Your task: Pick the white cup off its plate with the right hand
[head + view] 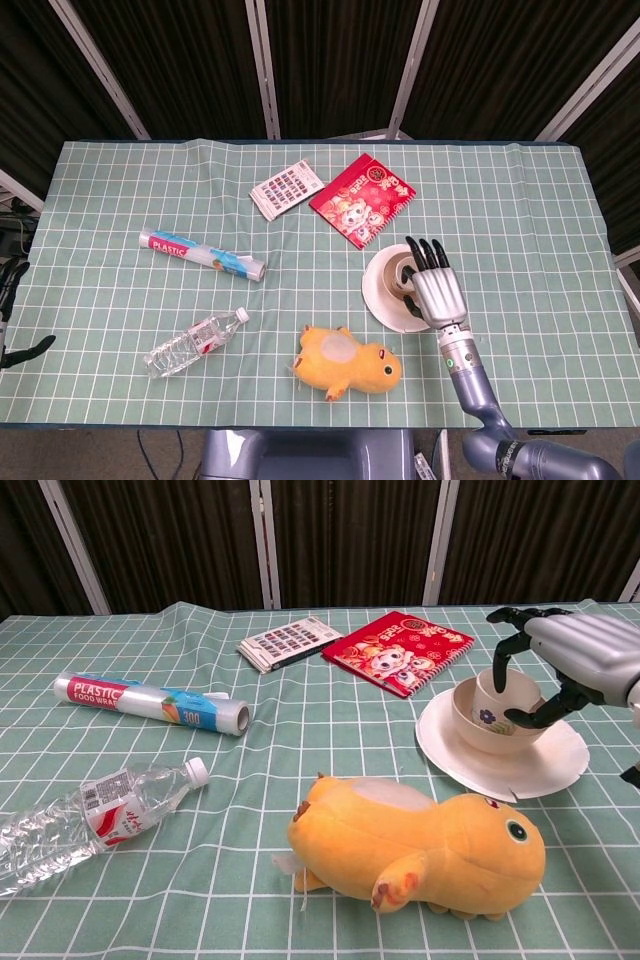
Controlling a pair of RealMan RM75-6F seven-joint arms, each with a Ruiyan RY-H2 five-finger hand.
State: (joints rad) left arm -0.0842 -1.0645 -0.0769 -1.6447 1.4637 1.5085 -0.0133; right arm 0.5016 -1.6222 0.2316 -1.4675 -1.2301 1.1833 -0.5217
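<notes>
The tabletop [300, 740] wears green cloth with a white grid. The white cup [500, 695] with a purple flower sits in a cream bowl [480, 723], on a white plate [470, 760]. The plush toy [420, 845] is yellow-orange; the booklet [398, 648] is red.

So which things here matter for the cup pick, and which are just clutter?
Job: white cup, sitting in a bowl on the white plate; right hand, fingers curled around it.

Clutter: yellow plush toy, water bottle, plastic wrap roll, red booklet, white booklet.
</notes>
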